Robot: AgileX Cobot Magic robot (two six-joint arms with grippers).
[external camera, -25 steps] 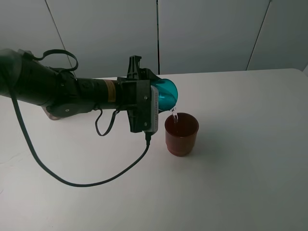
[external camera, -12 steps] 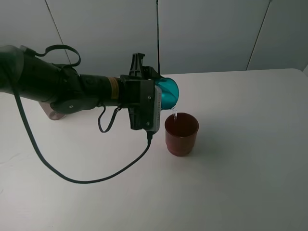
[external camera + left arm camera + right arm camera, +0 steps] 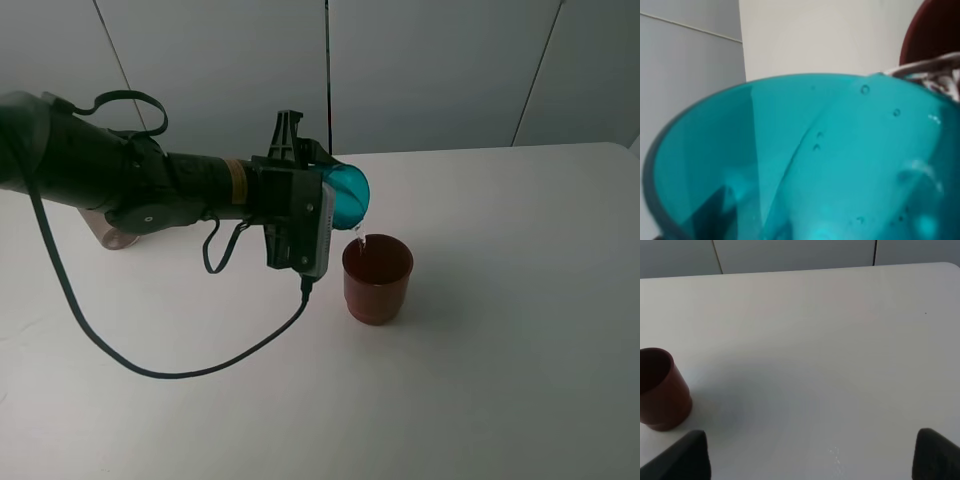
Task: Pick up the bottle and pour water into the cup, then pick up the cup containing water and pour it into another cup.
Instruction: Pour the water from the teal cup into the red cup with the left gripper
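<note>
Clenching the translucent teal plastic tumbler (image 3: 348,196) in the left jaws, tipped sideways just above the dark red opaque plastic cup (image 3: 377,278) on the white worktop (image 3: 500,350) to trickle water (image 3: 358,240) in, with right jaws spread empty

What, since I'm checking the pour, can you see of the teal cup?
The teal cup is translucent blue-green plastic, smooth-sided, with droplets clinging inside. The left gripper holds it tipped on its side, above the red cup near its rim, without touching it. A thin stream of water falls from its rim into that cup.
</note>
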